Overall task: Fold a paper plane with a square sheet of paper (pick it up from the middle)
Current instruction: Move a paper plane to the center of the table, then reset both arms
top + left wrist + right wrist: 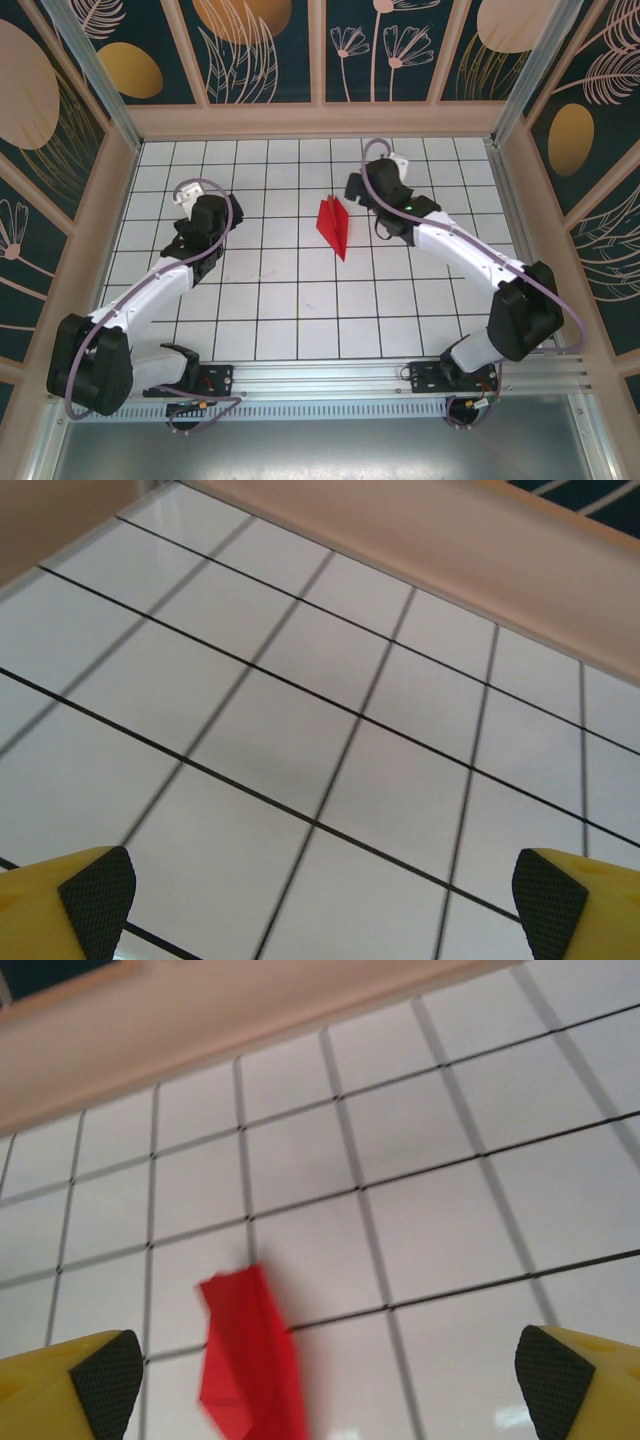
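Observation:
The paper plane (333, 226) is a narrow red dart with a centre crease. It lies near the middle of the white grid table (280, 300), its point toward the near edge. In the right wrist view the paper plane (250, 1360) is blurred at the lower left, nearer the left finger (100, 1380). My right gripper (360, 186) stands open just to the right of the plane's far end. The right gripper (325, 1385) touches nothing, with its jaws wide apart. My left gripper (190, 202) hovers over bare tiles far left of the plane. The left gripper (320, 900) is open and empty.
A beige-framed dark teal back wall (320, 120) and side walls enclose the table. The left wrist view has the back wall (450, 550) a few tiles ahead. Both arm bases sit on a metal rail (330, 375) at the near edge.

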Controlling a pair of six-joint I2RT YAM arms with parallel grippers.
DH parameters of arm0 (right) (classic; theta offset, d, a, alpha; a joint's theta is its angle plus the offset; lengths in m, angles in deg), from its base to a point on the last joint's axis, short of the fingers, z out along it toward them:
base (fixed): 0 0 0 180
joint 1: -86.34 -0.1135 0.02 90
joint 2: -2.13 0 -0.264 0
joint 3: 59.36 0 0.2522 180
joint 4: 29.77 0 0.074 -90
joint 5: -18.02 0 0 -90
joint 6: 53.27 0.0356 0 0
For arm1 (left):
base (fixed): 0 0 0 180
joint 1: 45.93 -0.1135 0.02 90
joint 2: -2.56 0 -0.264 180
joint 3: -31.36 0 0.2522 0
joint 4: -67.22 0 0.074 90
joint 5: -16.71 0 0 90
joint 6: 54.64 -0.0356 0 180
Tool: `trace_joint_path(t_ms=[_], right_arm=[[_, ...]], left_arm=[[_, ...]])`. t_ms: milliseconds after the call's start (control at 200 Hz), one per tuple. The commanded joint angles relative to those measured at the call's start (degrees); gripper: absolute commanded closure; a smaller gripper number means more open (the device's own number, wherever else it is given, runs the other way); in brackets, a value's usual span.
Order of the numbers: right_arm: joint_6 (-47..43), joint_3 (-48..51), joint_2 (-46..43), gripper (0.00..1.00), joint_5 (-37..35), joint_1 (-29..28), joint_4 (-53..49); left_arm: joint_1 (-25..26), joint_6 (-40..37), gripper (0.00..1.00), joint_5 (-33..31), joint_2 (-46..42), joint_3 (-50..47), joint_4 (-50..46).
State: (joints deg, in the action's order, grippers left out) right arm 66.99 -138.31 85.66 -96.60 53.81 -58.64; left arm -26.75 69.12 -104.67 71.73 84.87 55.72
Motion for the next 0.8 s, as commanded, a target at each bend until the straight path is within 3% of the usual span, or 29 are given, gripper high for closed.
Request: trace_joint_path(t_ms=[0,235,405,655,796], right_arm=[[-5.5,7.7,-3.6,0.01,-6.5,6.5,5.5],[-17.5,25.6,-9.8,0.01,-8.2,21.5,26.4],[-19.9,35.5,-9.6,0.01,1.5,30.3,42.3],[-25.8,44.2,-3.9,0.01,9.6,31.5,65.6],[-27.7,47.0,-1.0,0.01,13.9,32.4,73.8]], left_arm=[[-3.3,-7.5,0.02,-7.3,-2.9,-6.0,10.1],[-10.0,-19.5,0.02,-7.2,-1.1,-17.7,33.2],[-11.8,-28.2,0.01,0.2,4.6,-24.1,51.6],[-16.0,-30.3,0.02,16.3,9.4,-27.5,66.2],[-17.8,-29.0,0.01,21.0,16.0,-28.1,74.3]])
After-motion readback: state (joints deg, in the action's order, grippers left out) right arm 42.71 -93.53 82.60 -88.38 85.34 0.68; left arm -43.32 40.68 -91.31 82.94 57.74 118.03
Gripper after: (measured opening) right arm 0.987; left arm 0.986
